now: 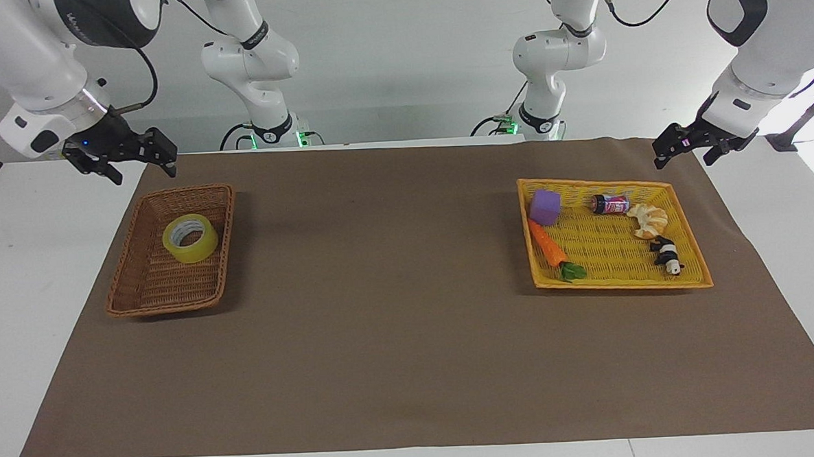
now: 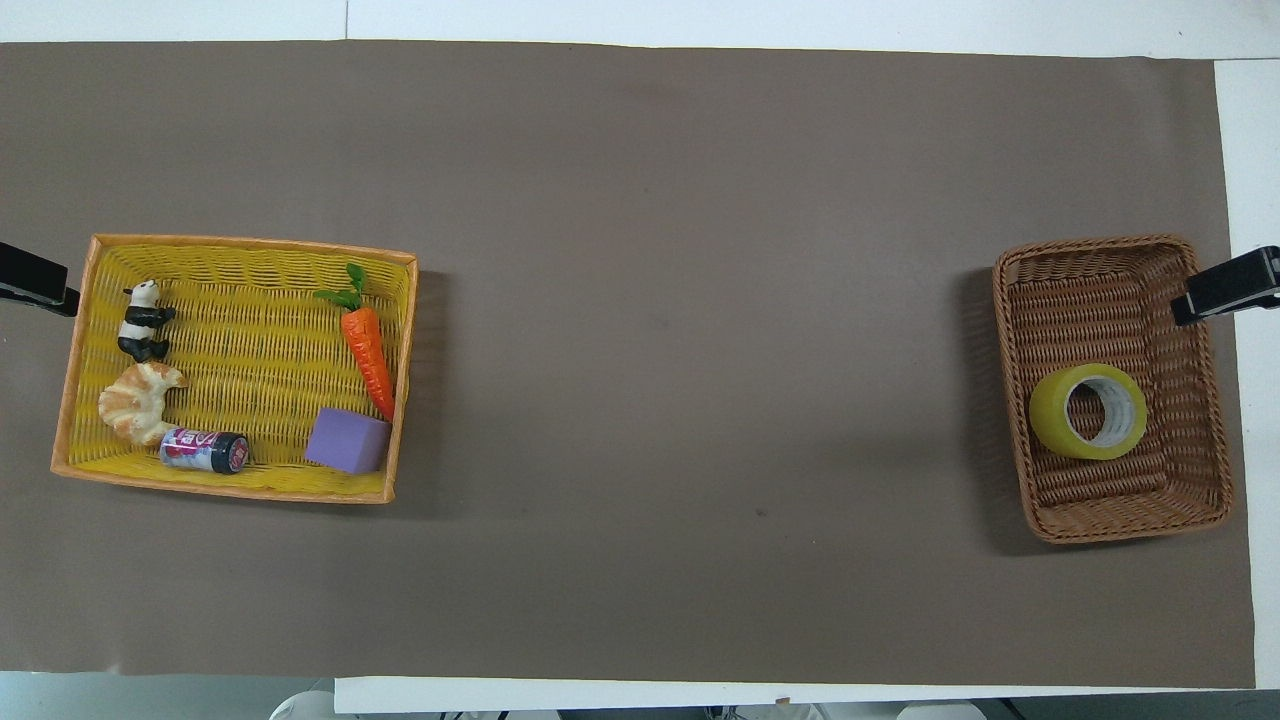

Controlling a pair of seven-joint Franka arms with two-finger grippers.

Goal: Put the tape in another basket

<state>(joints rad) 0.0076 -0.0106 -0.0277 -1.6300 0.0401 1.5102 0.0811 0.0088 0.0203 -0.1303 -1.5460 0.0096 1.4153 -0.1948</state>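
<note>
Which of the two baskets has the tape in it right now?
The brown wicker basket at the right arm's end holds the tape, alone. The yellow basket holds only other small items.

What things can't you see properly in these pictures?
- Small can in the yellow basket: label too small to read in either view.
- Tape in the brown basket: core print too small to read.
- Left tool and right tool: overhead view's edges cut them off; only tips show.
- Both arms' tops: cut off by the facing view's edge.
</note>
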